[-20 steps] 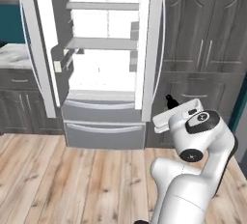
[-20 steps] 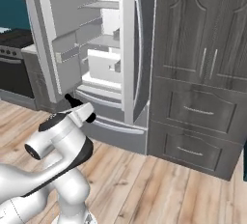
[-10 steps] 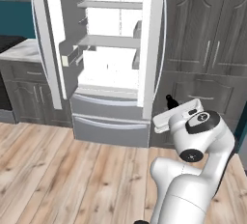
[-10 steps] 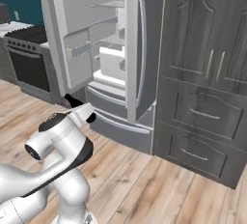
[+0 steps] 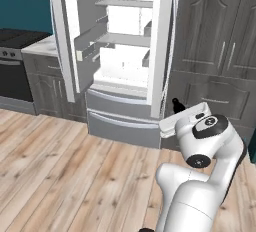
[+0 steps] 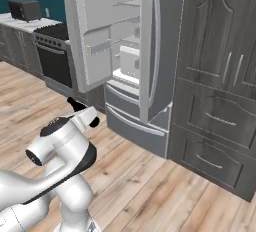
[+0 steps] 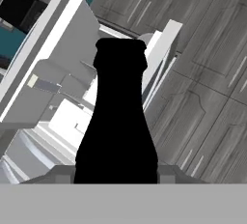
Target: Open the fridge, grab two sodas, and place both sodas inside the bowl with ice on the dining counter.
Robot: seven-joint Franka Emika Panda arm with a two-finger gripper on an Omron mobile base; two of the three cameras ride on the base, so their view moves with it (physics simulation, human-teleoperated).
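Fridge (image 5: 125,71) at left with both doors swung open, white interior exposed; gripper (image 5: 175,103) right of it, before the dark cabinets (image 5: 220,66), fingers narrowed onto the near-black soda bottle (image 7: 118,121), held tilted.

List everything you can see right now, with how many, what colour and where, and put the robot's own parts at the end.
fridge: one, silver-grey with white inside, both upper doors open, centre of the left base view.
bottle: one, black, held tilted between the jaws, close in the hand view; its top shows in front of the dark cabinets.
tall cabinets: one block, dark grey, right of the fridge.
stove: one, black and steel, left of the fridge.
toaster: one, dark, on the counter left of the stove.
floor: light wood planks.
arm: one, white with dark joints, lower right of the left base view.
gripper: one, jaws closed on the bottle.
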